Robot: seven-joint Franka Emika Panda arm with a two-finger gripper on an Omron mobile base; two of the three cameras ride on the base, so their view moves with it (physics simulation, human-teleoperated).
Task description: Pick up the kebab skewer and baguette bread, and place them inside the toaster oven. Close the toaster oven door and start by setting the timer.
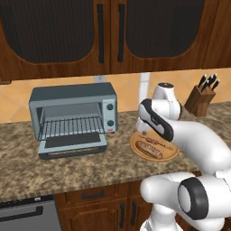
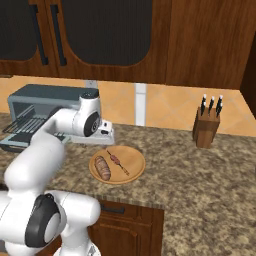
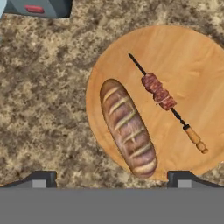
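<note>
A golden-brown baguette bread (image 3: 127, 127) and a thin kebab skewer (image 3: 159, 92) with dark meat chunks lie side by side on a round wooden board (image 3: 192, 57). They also show on the counter as the baguette (image 1: 149, 149) and the skewer (image 1: 158, 143). My gripper (image 3: 113, 179) hangs open above the board's near edge, holding nothing. It hovers over the board (image 2: 135, 160) at its oven side. The grey-blue toaster oven (image 1: 72, 95) stands to the left, its door (image 1: 72, 144) dropped flat open, the wire rack bare.
A wooden knife block (image 1: 200, 100) stands at the back right of the granite counter. Dark wooden cabinets hang above the oven. The oven's knob panel (image 1: 109, 115) faces the board side.
</note>
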